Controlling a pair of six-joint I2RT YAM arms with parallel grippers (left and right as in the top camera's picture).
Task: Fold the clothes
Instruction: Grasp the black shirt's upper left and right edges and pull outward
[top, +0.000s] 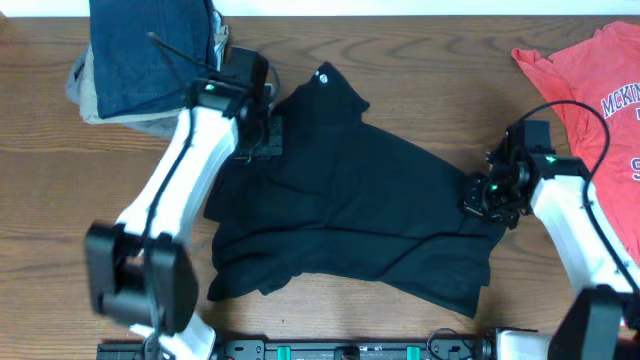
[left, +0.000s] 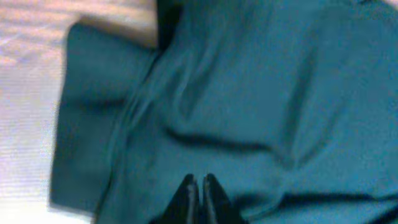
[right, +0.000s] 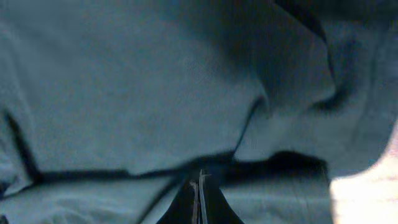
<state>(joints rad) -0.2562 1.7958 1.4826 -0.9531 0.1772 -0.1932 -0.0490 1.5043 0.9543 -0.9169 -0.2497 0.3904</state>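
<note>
Wood-grain table (top: 60, 200), with black T-shirt (top: 350, 210) lying rumpled at centre frame. Shut but empty above it: left gripper (top: 258, 140) upper left, right gripper (top: 478, 195) at right. Looks like the approach for a first fold. Calls next for opening both and lowering them to grasp the cloth.

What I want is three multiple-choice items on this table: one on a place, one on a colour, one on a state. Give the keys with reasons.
1. Where on the table does the coral-red T-shirt lie?
A) in the middle
B) at the left edge
C) at the far right

2. What colour is the top garment of the far-left pile?
A) dark blue
B) yellow
C) white

3. How does the left claw stand?
A) wide open
B) shut
C) out of view

Key:
1 C, it runs off the overhead view's right border.
2 A, dark blue cloth tops it.
3 B, its fingertips meet above the black T-shirt.
</note>
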